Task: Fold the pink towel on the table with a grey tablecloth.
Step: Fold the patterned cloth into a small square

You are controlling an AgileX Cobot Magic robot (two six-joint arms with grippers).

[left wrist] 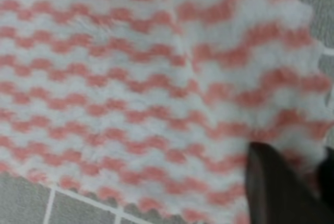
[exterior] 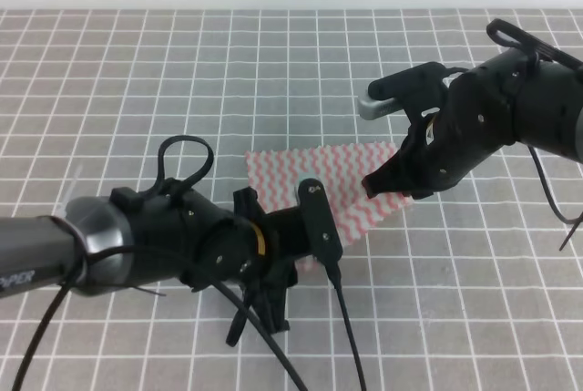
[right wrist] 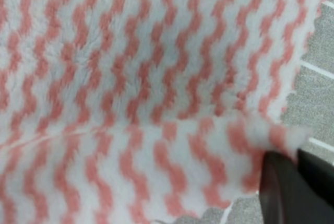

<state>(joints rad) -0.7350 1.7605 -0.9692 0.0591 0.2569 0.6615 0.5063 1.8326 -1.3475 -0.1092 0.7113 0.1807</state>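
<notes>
The towel (exterior: 351, 192) lies mid-table (exterior: 137, 90), each near corner nipped by a gripper: left gripper (exterior: 314, 250) and right gripper (exterior: 387, 183) both look clenched on a thin edge. Uneven lifting could tug a corner free and skew the fold.

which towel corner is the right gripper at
The near-right corner of the pink towel, the one pointing toward the right gripper. The left gripper covers the near edge instead.
</notes>
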